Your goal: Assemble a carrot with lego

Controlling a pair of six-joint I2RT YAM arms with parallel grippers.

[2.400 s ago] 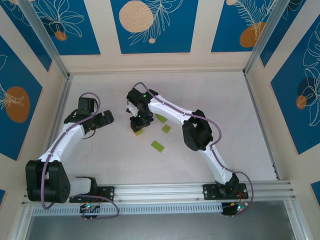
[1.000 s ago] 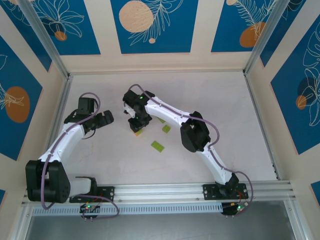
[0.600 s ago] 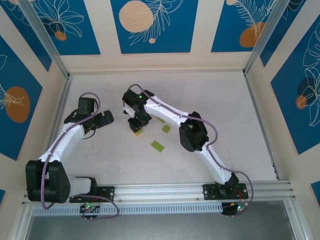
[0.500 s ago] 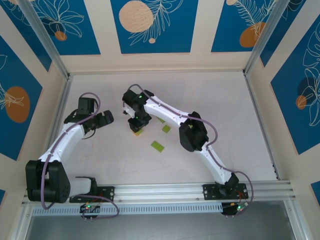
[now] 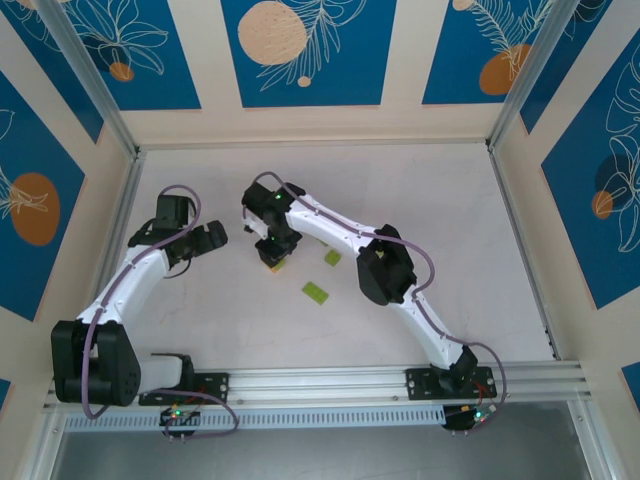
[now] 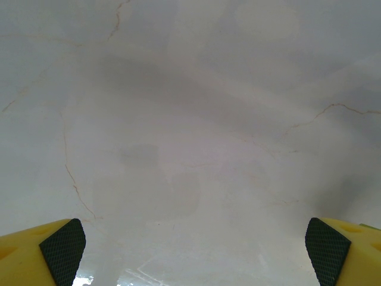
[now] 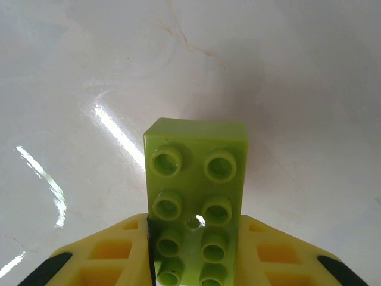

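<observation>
Top view: right gripper (image 5: 275, 250) closed on a green brick (image 5: 275, 264), left of centre; loose bricks (image 5: 316, 291) near; left gripper (image 5: 207, 238) well apart. Left wrist: fingers (image 6: 62, 245) spread wide, holding nothing. Right wrist: brick (image 7: 195, 179) pinched by its flat sides. It looks light, rigid and probably slick, so the sides are the place to grip.

1. Left gripper (image 6: 195, 245): 2 yellow fingers (image 6: 24, 250), 1 in each lower corner, jaws spread wide.
2. Pads (image 6: 328, 243): black, cross-hatched, facing inward.
3. Table (image 6: 190, 119): pale, glossy, thin brownish veins; bare between the fingers.
</observation>
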